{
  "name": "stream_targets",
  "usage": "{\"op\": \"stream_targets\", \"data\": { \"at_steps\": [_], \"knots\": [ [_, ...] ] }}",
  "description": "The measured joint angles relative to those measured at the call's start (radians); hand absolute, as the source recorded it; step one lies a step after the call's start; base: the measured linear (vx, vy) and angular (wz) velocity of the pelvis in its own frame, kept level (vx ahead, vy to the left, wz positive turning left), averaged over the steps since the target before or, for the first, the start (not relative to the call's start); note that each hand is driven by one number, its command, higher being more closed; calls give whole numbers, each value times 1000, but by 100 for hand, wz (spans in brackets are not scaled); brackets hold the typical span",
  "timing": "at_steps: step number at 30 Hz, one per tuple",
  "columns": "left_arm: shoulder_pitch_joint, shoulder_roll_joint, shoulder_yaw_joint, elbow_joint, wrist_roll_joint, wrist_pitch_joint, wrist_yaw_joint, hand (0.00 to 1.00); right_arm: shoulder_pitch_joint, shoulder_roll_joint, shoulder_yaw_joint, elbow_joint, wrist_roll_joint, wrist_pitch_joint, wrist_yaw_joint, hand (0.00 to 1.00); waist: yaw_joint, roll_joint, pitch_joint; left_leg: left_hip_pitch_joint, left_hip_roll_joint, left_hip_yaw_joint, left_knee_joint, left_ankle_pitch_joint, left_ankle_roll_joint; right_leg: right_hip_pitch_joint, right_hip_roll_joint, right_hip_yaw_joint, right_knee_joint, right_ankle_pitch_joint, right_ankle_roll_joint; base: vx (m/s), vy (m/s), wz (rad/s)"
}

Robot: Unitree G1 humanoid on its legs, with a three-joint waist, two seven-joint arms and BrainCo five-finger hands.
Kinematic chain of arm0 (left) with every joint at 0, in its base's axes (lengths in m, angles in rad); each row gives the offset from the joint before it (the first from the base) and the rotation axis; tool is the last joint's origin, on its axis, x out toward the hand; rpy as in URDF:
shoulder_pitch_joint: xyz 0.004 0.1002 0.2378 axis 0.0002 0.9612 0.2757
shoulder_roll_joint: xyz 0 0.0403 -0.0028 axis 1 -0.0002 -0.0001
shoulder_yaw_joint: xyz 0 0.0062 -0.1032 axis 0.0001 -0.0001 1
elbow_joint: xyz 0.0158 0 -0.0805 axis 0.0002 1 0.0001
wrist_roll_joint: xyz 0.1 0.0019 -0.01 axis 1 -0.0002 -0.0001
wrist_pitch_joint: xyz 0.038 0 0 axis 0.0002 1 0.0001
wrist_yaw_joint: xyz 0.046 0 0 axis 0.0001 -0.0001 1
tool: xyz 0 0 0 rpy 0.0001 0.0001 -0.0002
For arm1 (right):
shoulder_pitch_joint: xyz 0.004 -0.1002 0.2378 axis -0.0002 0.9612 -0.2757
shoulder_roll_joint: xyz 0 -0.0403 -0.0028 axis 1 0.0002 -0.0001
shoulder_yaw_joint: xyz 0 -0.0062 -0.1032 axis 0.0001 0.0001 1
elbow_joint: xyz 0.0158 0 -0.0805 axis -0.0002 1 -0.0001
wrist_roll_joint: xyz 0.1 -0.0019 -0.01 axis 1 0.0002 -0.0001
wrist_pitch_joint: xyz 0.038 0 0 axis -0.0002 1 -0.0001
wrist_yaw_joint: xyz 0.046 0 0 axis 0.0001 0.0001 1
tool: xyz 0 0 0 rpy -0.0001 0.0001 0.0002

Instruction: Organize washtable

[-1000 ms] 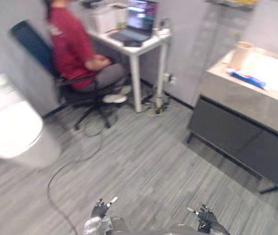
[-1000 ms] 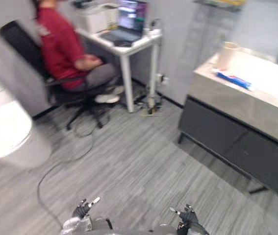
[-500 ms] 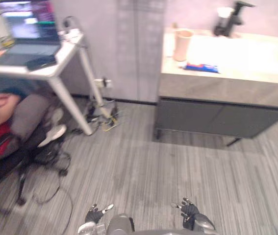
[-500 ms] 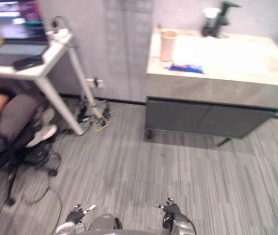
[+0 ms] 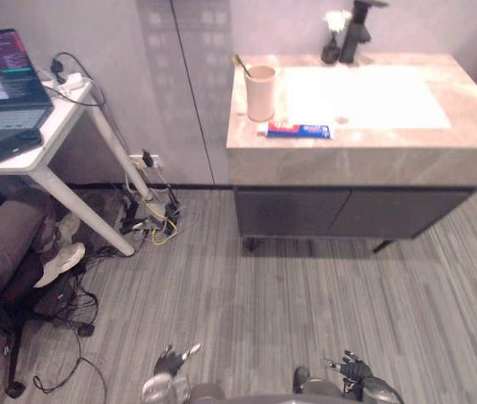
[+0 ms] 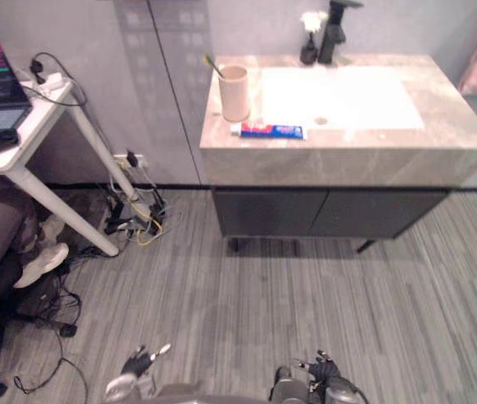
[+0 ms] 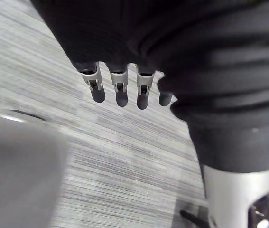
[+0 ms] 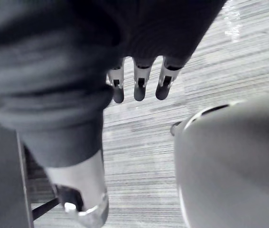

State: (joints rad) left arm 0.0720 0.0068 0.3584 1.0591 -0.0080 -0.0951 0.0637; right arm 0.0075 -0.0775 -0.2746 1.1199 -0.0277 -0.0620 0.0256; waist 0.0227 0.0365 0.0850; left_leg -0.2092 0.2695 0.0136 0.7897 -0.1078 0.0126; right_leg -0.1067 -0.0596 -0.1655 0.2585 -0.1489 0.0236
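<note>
Blue-and-red soft toothpaste tube (image 5: 297, 130), twelve o'clock: likely light, squashy; grip mid-body. My left hand (image 5: 169, 363), right hand (image 5: 355, 370): fingers straight, empty.

Toothpaste tube (image 5: 297, 130) lies flat beside upright beige cup (image 5: 261, 82) on washtable (image 5: 373, 153).

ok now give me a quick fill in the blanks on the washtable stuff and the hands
1. The toothbrush stands in the beige ____.
2. Just in front of that, a ____ tube lies flat on the countertop.
3. The left hand and right hand hang open, low over the grey ____.
Missing words: cup, toothpaste, floor.
</note>
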Motion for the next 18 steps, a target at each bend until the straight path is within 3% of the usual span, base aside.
{"op": "stream_targets", "data": {
  "at_steps": [1,2,4,5,9,10,11,14,15,17,18],
  "knots": [
    [-3,7,4,-2,1,1,2,0,-6,-5,19,5,0,0,-1,0,22,5,2,-54,29,47,109,-15,0,42,19,6,-19,-10,-17,237,-286,-8],
    [1,6,1,-2,1,1,2,0,-8,-10,19,6,2,0,-1,0,23,5,2,-65,24,56,122,-24,-13,54,20,7,-21,-12,-20,249,-282,-20],
    [2,6,-7,-2,1,-2,2,0,-20,-21,19,7,20,0,-3,0,22,5,4,-84,-31,89,83,-67,-45,94,19,20,-34,-23,-39,148,-112,-23],
    [1,6,-17,-3,1,-3,2,0,-24,-26,19,6,22,0,-2,0,23,5,4,-93,-73,100,7,-86,-59,110,17,28,-53,-26,-40,132,-33,-30],
    [-11,6,-77,-3,1,-10,1,0,-20,-33,17,4,28,-2,-3,0,21,14,12,-112,-192,154,-337,-76,-61,145,8,17,-87,-54,-22,162,82,-2],
    [-11,6,-80,-6,-1,-13,0,0,-9,-29,17,5,28,0,-3,0,25,14,15,-114,-215,141,-405,-20,-31,158,7,9,-83,-78,-11,138,128,19],
    [-11,12,-79,-8,-1,-14,0,0,-6,-21,18,6,28,2,-4,0,27,-1,13,-107,-234,140,-414,-14,2,163,-6,9,-81,-93,-7,263,202,23],
    [-14,11,-61,-19,-9,-23,-1,0,-12,0,9,9,27,1,0,0,53,-17,11,-125,-259,158,-349,-86,63,168,-35,16,-79,-102,24,265,177,5],
    [-13,7,-25,-20,-18,-21,0,0,0,15,-13,3,26,1,-1,0,71,-21,11,-85,-275,162,-333,-123,75,167,-57,40,18,-121,54,429,280,-4],
    [-6,6,-25,-19,-20,-18,0,0,18,25,-33,-6,21,1,0,0,74,-24,10,-38,-292,163,-335,-159,80,110,-79,60,215,-133,75,311,195,1],
    [-2,7,-30,-19,-19,-18,-1,0,30,34,-33,-16,19,-1,1,0,70,-30,12,-4,-307,161,-335,-179,91,30,-100,81,431,-107,90,267,141,15]
  ]
}}
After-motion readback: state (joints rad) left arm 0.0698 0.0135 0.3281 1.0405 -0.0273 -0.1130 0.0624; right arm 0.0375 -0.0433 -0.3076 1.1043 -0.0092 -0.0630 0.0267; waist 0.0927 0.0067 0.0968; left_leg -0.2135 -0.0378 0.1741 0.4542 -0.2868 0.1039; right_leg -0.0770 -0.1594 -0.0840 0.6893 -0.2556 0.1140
